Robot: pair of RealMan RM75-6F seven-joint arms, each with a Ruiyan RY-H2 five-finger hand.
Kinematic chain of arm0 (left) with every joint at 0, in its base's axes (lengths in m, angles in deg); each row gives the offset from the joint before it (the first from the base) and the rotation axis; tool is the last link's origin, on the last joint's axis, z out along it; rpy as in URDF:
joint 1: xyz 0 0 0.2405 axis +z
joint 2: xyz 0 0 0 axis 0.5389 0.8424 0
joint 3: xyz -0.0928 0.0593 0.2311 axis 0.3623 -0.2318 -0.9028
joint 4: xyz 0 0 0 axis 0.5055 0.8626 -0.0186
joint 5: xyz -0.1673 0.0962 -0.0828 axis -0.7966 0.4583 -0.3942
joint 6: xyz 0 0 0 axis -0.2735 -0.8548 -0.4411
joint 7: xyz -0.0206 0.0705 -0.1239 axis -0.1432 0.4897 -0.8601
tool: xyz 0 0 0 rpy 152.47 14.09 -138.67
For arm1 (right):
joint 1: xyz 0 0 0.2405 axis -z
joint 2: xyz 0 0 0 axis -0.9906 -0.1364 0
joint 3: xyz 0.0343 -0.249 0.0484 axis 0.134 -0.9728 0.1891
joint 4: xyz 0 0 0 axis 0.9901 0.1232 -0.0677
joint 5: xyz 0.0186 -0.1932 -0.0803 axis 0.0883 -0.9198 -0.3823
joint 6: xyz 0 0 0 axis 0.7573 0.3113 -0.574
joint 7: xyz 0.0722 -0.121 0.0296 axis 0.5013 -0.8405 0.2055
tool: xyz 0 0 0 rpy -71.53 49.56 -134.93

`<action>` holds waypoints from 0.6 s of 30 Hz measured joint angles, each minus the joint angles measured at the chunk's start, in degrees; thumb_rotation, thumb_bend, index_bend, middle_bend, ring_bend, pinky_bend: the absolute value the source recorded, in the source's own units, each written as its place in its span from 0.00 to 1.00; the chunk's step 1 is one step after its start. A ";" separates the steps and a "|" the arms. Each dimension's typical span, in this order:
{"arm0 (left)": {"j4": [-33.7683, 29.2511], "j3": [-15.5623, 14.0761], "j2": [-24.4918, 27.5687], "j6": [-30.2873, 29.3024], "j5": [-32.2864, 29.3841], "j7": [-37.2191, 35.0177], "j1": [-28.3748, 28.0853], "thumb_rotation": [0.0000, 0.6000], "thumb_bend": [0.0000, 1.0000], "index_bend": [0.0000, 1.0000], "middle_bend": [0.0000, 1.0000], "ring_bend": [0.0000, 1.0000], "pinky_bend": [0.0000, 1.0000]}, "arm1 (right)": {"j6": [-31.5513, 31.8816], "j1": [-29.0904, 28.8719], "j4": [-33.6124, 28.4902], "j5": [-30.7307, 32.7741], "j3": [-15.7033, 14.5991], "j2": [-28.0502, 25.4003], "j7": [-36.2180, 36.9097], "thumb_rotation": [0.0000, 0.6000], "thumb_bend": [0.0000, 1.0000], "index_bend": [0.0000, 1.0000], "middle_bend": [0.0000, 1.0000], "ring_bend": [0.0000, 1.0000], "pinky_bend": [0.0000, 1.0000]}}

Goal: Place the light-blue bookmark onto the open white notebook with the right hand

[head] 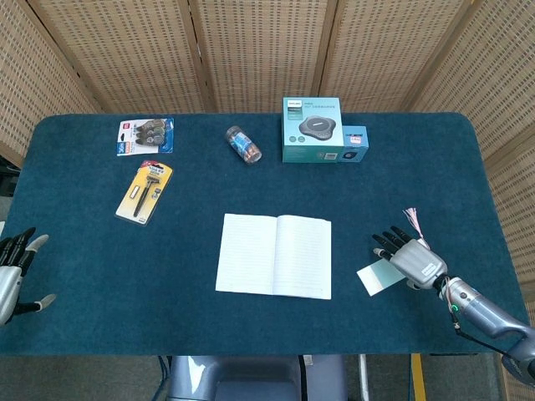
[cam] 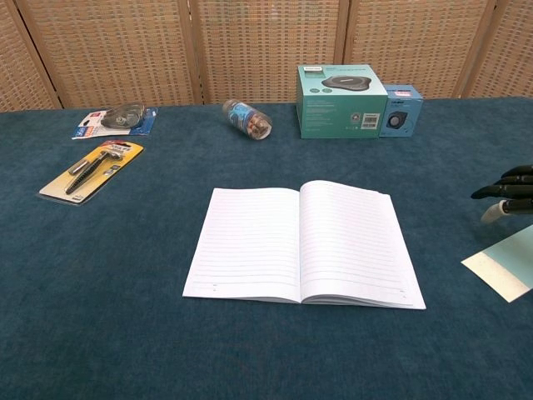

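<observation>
The open white notebook [head: 274, 255] [cam: 301, 244] lies flat in the middle of the blue table. The light-blue bookmark [head: 378, 275] [cam: 505, 265] lies on the cloth to its right, with a pink tassel [head: 412, 220] at its far end. My right hand [head: 410, 257] [cam: 508, 191] hovers over the bookmark's far part, fingers spread and pointing toward the notebook, holding nothing. My left hand [head: 12, 269] sits at the table's left edge, fingers apart and empty.
A teal box [head: 312, 129] and a small blue box [head: 354, 144] stand at the back. A small jar [head: 243, 144] lies on its side. A razor pack [head: 145, 191] and a blue blister pack [head: 145, 135] lie at the back left.
</observation>
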 measured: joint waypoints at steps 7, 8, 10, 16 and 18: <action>-0.03 -0.08 0.02 0.12 0.01 0.03 -0.05 1.00 0.00 0.00 0.00 0.00 0.00 | -0.90 -0.12 -0.20 0.71 0.16 1.09 -0.91 1.00 0.00 0.17 0.00 0.00 0.00; -0.01 -0.07 0.02 0.10 -0.01 -0.03 -0.04 1.00 0.00 0.00 0.00 0.00 0.00 | -1.24 -0.26 -0.34 0.86 0.20 1.26 -1.12 1.00 0.00 0.18 0.00 0.00 0.00; 0.02 -0.03 0.07 0.08 -0.10 -0.25 -0.03 1.00 0.00 0.00 0.00 0.00 0.00 | -1.56 -0.42 -0.53 1.05 0.23 1.53 -1.41 1.00 0.00 0.20 0.00 0.00 0.00; 0.14 -0.03 0.15 0.29 -0.13 -0.54 -0.12 1.00 0.00 0.00 0.00 0.00 0.00 | -1.53 -0.39 -0.30 1.10 0.02 1.97 -1.55 1.00 0.00 0.23 0.00 0.00 0.00; 0.14 -0.08 0.17 0.38 -0.07 -0.54 -0.17 1.00 0.00 0.00 0.00 0.00 0.00 | -1.53 -0.35 0.01 1.12 -0.08 2.17 -1.56 1.00 0.00 0.23 0.00 0.00 0.00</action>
